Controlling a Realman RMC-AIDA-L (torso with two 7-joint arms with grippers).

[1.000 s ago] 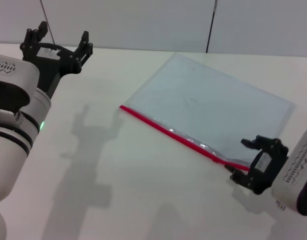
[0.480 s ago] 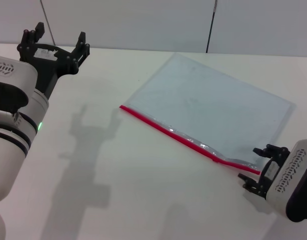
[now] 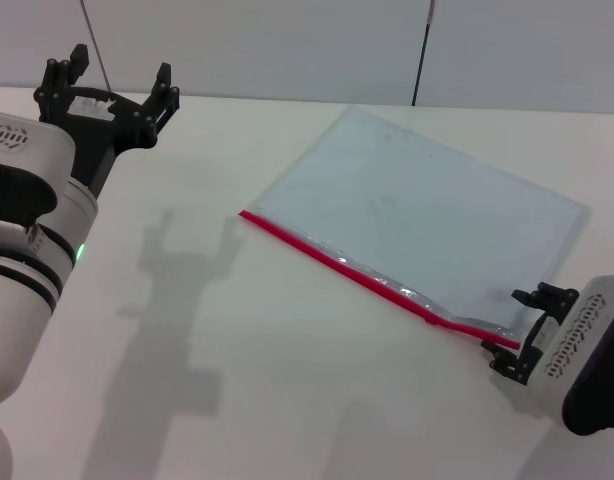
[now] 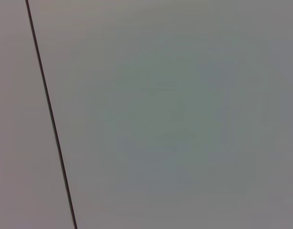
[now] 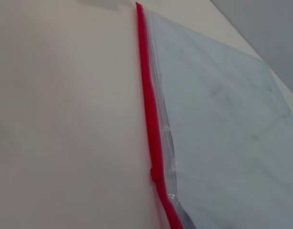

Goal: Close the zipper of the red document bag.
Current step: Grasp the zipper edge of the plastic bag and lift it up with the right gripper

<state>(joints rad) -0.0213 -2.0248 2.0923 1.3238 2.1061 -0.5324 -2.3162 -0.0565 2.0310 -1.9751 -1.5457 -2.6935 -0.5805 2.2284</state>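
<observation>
Left gripper (image 3: 114,82) raised, jaws apart; right gripper (image 3: 528,332) low

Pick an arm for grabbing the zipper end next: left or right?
Right, most likely. The right gripper sits at the near end of the zipper on the red document bag. The left gripper hangs raised at the table's far left, well away from the bag.

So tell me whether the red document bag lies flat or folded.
Flat and spread: the red document bag lies in one layer on the table, all corners out, zipper along its near edge.
</observation>
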